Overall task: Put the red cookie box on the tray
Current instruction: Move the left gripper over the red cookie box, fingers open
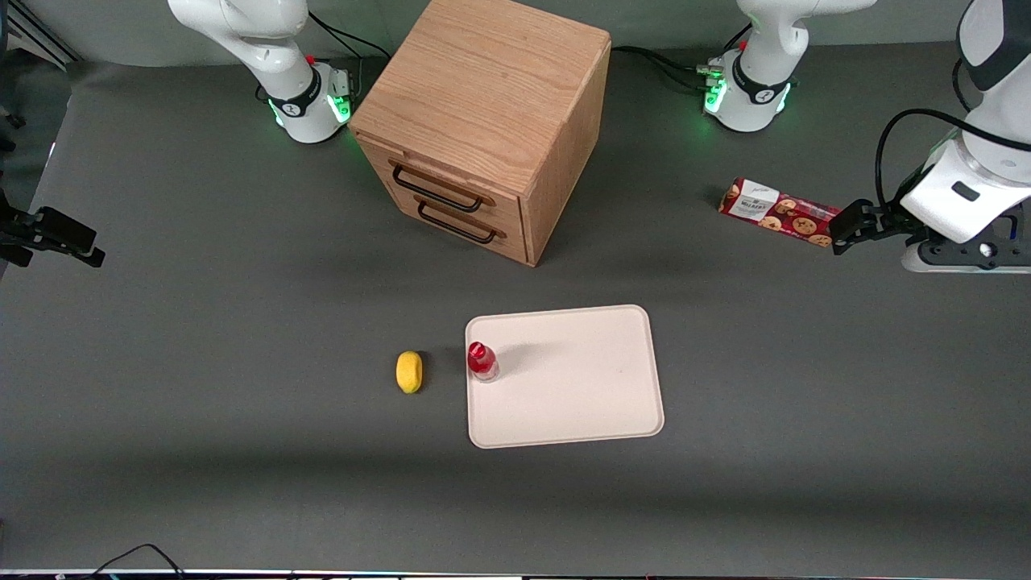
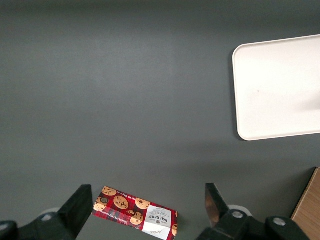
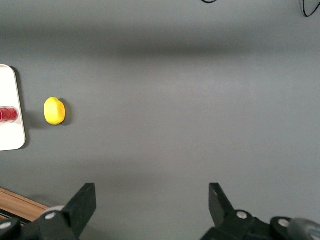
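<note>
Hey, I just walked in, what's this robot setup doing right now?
The working arm's open gripper hangs above the long dark-red cookie box, which lies flat on the grey table toward that arm's end, not yet grasped. The flat cream rectangular tray sits nearer the front camera, carrying only a small red-capped bottle at one edge. A yellow lemon lies beside the tray, and a wooden drawer cabinet stands farther away.

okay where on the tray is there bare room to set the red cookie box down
Most of the tray is bare. Only the small red-capped bottle crowds the edge beside the lemon. The open gripper hangs by the red cookie box, which lies on the table.
</note>
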Controlling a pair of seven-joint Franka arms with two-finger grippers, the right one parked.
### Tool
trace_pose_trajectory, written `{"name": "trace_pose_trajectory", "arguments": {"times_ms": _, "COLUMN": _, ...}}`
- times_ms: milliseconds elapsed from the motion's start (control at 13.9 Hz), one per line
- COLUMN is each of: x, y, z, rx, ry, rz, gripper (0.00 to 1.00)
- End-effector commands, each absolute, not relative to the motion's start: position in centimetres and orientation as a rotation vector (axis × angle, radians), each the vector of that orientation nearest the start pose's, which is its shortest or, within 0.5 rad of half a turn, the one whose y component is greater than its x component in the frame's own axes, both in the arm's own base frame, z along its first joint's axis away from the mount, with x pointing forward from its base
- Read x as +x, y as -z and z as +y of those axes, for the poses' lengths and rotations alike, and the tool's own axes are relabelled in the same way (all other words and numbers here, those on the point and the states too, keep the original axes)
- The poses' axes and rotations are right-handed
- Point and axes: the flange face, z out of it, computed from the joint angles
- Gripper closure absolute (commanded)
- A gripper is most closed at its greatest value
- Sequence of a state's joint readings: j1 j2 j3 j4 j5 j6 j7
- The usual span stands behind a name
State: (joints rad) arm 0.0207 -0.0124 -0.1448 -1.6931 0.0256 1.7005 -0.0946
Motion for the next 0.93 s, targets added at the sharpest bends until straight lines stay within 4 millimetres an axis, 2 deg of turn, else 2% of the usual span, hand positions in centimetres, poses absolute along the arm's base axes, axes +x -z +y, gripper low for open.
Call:
{"name": "trace_pose_trajectory", "arguments": {"times_ms": 0, "x": 55.8, "y": -58.9, "z": -6.8, "rx": -3.123, "ry": 0.034, "rz": 0.058, "gripper": 0.0}}
{"name": "trace_pose_trajectory", "arguments": {"times_ms": 287, "x": 56.0, "y": -59.0, "z": -6.4, "rx": -3.124, "ry": 0.039, "rz": 0.061, "gripper": 0.0}}
{"name": "trace_pose_trajectory", "arguments": {"times_ms": 646, "x": 56.6, "y": -57.8, "z": -6.1, "rx": -3.125, "ry": 0.005, "rz": 0.059, "gripper": 0.0}}
{"name": "trace_pose_trajectory", "arguments": {"times_ms": 862, "x": 56.5, "y": -58.0, "z": -6.8, "rx": -3.125, "ry": 0.01, "rz": 0.078, "gripper": 0.0}}
